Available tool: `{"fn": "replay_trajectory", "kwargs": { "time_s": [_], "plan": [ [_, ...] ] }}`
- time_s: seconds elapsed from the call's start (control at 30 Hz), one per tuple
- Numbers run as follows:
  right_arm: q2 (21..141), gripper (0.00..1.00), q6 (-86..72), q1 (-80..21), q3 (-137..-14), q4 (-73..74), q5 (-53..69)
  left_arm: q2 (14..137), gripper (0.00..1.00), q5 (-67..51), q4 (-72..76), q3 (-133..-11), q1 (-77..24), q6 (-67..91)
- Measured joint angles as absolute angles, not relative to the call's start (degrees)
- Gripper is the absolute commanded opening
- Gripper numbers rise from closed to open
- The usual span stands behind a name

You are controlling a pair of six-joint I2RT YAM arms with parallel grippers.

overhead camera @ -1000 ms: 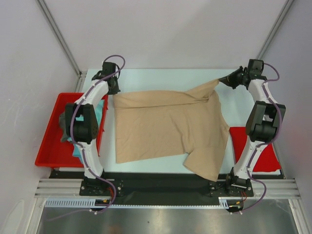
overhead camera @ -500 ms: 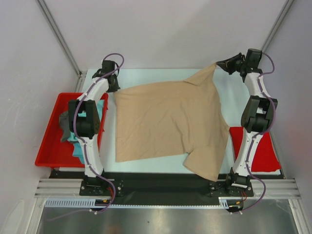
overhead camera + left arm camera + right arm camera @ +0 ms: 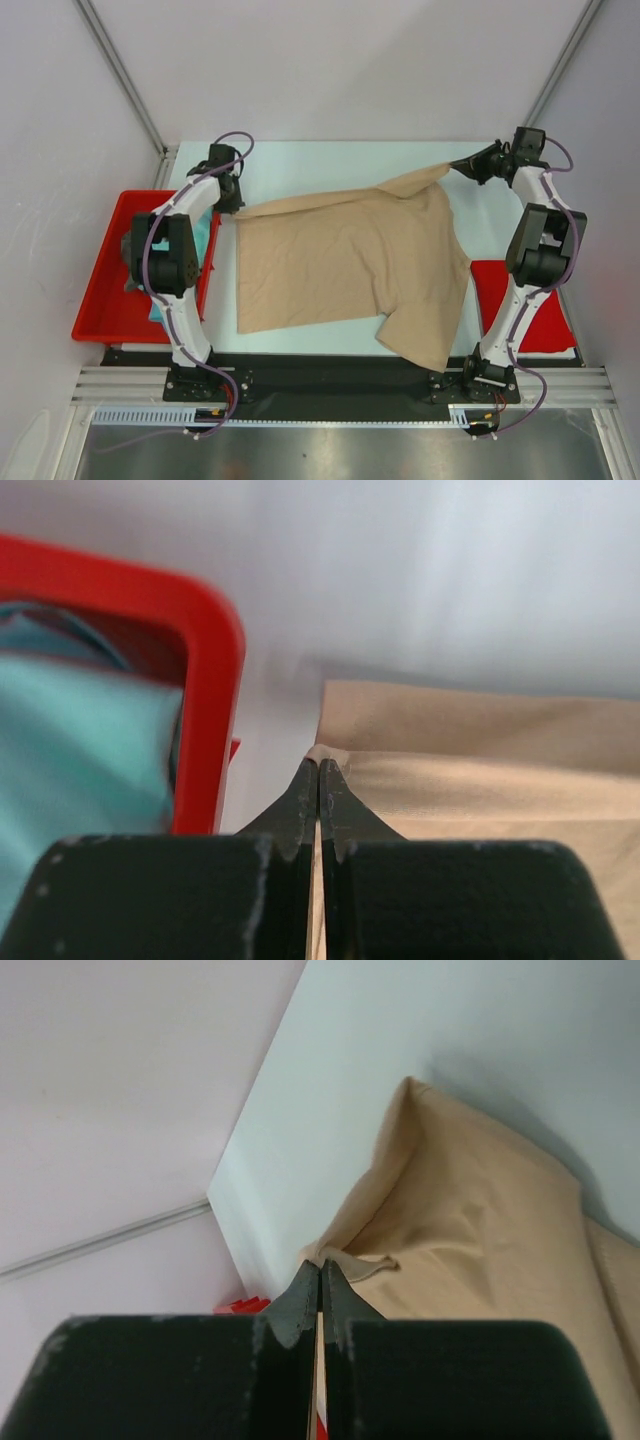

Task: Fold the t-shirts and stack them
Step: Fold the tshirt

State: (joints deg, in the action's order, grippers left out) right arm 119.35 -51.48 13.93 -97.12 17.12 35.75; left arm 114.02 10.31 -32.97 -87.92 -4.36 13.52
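Observation:
A large tan t-shirt (image 3: 350,262) lies spread over the pale table, its near right part hanging past the front edge. My left gripper (image 3: 234,205) is shut on the shirt's far left corner, and the wrist view shows tan cloth (image 3: 480,770) pinched at the tips of the gripper (image 3: 319,766). At the far right, my right gripper (image 3: 452,167) is shut on the other far corner and holds it well above the table; the right wrist view shows the gripper (image 3: 320,1268) clamping a folded hem (image 3: 365,1260). A teal t-shirt (image 3: 206,236) and a dark grey one (image 3: 131,250) lie in the red tray.
The red tray (image 3: 100,300) stands off the table's left edge, its rim (image 3: 212,700) close beside my left gripper. A flat red mat (image 3: 548,312) lies at the right, behind the right arm. White walls close the back and both sides.
Half a second ago both grippers held the shirt's far edge raised and stretched toward the back wall. They have since come down and forward, and the far edge sags with a fold.

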Motion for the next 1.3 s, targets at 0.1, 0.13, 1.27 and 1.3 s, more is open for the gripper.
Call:
{"fn": "replay_trajectory", "kwargs": {
  "time_s": [0.1, 0.13, 1.27, 1.3],
  "plan": [
    [116.86, 0.0, -49.6, 14.98, -94.78, 18.61, 35.81, 111.07, 0.0, 10.31, -33.12, -84.53, -4.38, 13.63],
    [116.22, 0.0, -49.15, 15.22, -94.45, 19.22, 35.81, 110.15, 0.0, 10.28, -33.15, -83.66, -4.38, 13.69],
    [104.77, 0.0, -39.05, 17.76, -77.95, 28.14, 33.26, 104.25, 0.0, 12.12, -32.4, -71.88, -7.38, 15.07],
    [104.47, 0.0, -38.87, 17.76, -77.67, 28.51, 33.06, 104.25, 0.0, 12.16, -32.38, -71.68, -7.4, 15.07]
  ]
}}
